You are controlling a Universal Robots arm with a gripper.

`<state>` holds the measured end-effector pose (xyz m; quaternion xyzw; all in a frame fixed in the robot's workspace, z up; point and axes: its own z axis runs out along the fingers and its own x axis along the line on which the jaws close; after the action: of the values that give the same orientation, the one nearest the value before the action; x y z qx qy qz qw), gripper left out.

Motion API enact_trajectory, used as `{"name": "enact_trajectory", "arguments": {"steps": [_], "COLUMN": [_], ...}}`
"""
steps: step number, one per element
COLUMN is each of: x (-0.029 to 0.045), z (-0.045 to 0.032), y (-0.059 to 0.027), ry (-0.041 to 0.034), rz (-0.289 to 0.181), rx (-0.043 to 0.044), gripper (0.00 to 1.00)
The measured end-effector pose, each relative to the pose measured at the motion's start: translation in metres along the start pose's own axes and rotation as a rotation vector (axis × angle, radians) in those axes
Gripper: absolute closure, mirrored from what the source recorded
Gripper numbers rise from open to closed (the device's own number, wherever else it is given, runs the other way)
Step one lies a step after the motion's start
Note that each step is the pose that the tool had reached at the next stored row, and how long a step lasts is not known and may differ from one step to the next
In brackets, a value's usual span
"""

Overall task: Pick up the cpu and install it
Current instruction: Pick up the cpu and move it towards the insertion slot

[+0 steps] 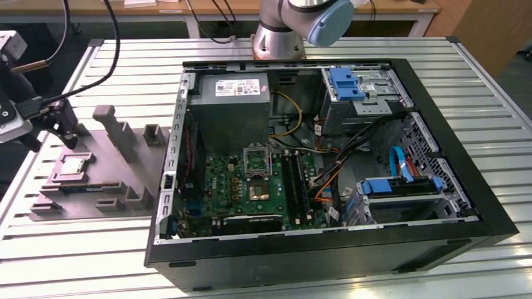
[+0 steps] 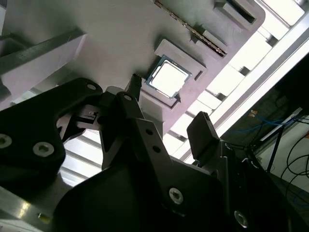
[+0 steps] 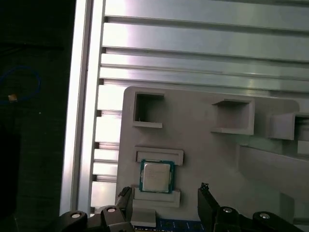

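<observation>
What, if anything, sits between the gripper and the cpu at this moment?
Nothing visible does. In the first wrist view the cpu lies uncovered in its recess on the grey holder. The gripper hangs just over it, jaws open, one on either side of the recess, and no part or cable crosses the gap.

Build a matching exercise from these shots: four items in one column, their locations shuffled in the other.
Items
1. small square silver-topped cpu
2. black two-fingered gripper
3. large grey metal box with a white label
4. green circuit board

Places
A. lying flat on the floor of the open black computer case
B. seated in a recess of the pale grey plastic holder block
C. in the case's far corner, toward the exterior view's left
D. above the holder block, fingers open

Pairs: 1-B, 2-D, 3-C, 4-A
</observation>
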<state>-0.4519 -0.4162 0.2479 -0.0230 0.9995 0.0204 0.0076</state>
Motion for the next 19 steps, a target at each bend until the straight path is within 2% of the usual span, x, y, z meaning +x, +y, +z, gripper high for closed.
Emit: {"name": "enact_trajectory", "arguments": {"steps": [3, 11, 14, 19], "x": [0.0004, 0.0006, 0.0007, 0.0007], "z": [0.0089, 0.0221, 0.0252, 0.0254], "y": [-0.0054, -0.0064, -0.0064, -0.0064], "ry": [0.0, -0.0002, -0.0007, -0.0008], "rz": [0.0, 0.007, 0.021, 0.024], "rx": [-0.0001, 0.0002, 0.0005, 0.0006], "gripper": [0.35, 0.35, 0.35, 0.35]}}
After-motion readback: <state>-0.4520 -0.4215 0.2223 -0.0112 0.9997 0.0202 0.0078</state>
